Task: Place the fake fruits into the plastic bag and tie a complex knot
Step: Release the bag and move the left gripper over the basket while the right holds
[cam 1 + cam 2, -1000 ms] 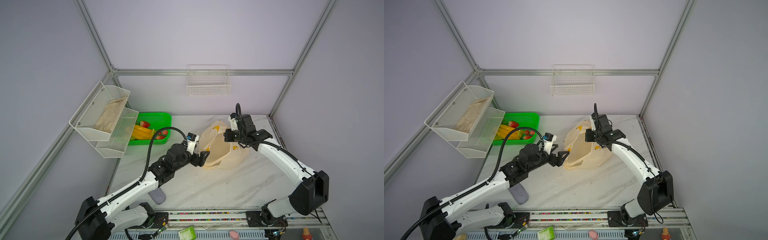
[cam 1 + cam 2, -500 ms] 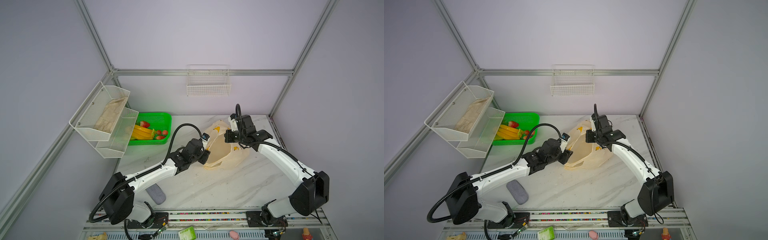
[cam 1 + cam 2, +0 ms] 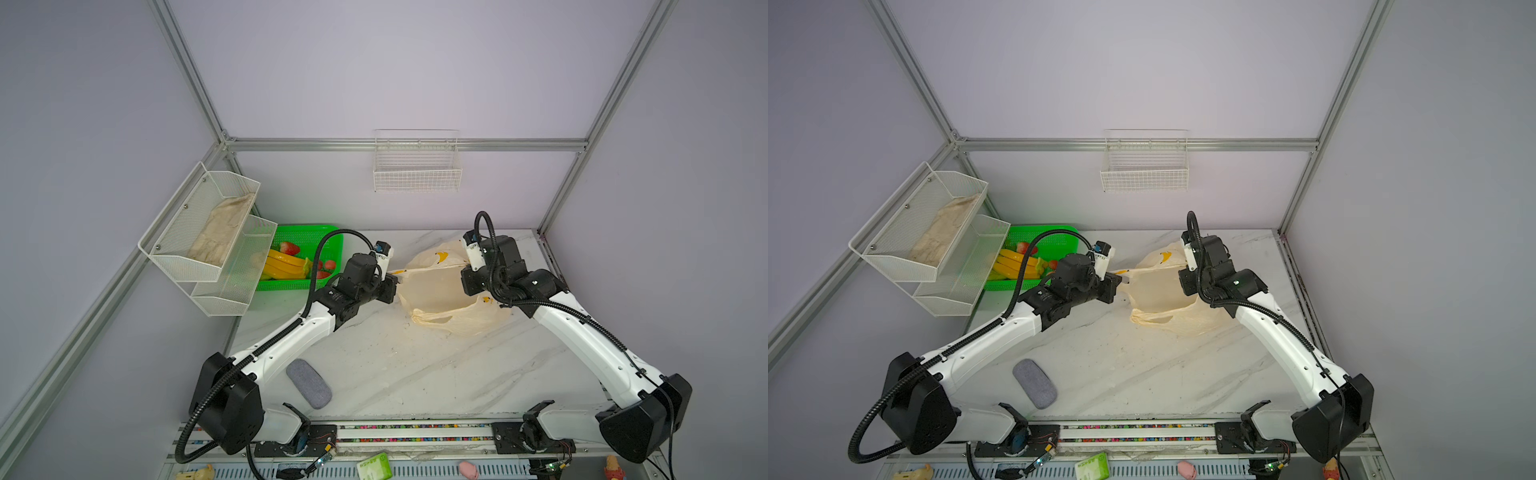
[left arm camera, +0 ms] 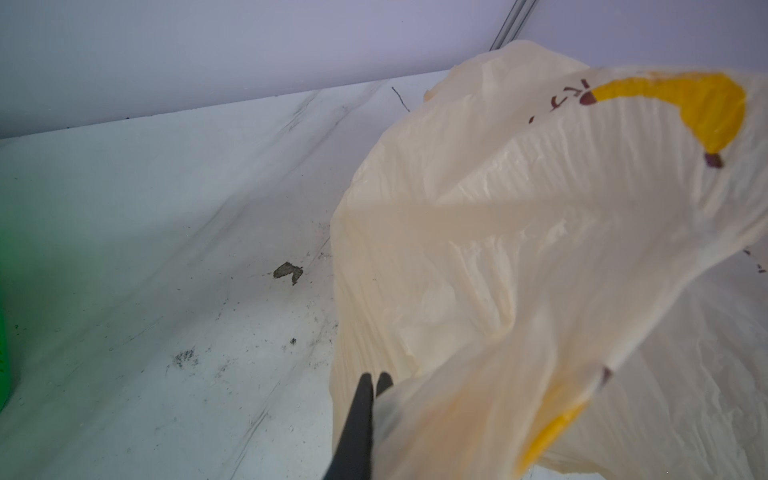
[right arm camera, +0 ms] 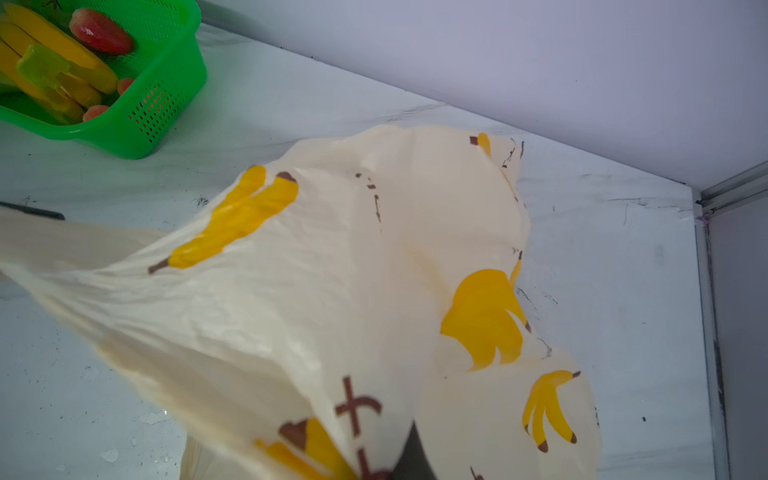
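The plastic bag [image 3: 440,291] sits toward the back of the counter [image 3: 415,365], right of its middle, with its rim pulled taut between the two arms. The left gripper [image 4: 374,380] is closed, pinching the bag's left edge, and the right gripper [image 5: 409,451] is likewise closed on film at the bag's right side. The fake fruits [image 3: 286,264] lie in the green basket [image 3: 332,241] at the counter's back left corner.

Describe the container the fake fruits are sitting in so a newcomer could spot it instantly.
Find the two-tier white mesh shelf on the left wall; just beside its lower tier, at the table's far left corner, sits the green basket. It is bright green perforated plastic holding a yellow banana bunch and red strawberries, unlike the pale plastic bag to its right.
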Tool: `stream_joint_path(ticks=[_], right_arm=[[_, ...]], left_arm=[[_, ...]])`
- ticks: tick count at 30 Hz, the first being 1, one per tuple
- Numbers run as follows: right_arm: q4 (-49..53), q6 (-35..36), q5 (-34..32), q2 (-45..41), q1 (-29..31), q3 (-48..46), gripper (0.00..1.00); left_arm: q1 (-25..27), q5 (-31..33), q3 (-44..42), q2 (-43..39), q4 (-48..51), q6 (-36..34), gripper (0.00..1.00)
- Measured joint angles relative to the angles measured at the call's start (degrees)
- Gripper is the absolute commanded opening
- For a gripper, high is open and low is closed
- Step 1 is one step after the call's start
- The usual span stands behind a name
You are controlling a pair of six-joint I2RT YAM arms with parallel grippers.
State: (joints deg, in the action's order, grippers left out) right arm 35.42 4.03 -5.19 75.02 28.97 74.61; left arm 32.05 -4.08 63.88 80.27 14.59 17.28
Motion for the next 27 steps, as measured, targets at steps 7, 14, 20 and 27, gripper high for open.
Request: stream_joint_path(ticks=[7,14,20,27], right_arm=[[-0.1,-3.9,2.7,3.3,-0.2,-1.5,0.00],[-2.3,-12.0,8.9,11.6,-0.5,-1.7,0.00],[-6.7,-18.0,11.6,12.0,-1.3,-2.5,0.00],[-10.5,-20.2,12.9,12.1,-1.6,-2.5,0.00]], left_arm=[[-1.8,0.2,2.3,8.2,0.1,2.3,0.28],[-3.1,-2.4,2.6,13.9,5.0,3.3,0.64],[-5.1,-10.0,2.5,7.5,6.8,3.2,0.93],[-12.2,-12.0,2.5,-7.3,8.8,2.3,0.98]])
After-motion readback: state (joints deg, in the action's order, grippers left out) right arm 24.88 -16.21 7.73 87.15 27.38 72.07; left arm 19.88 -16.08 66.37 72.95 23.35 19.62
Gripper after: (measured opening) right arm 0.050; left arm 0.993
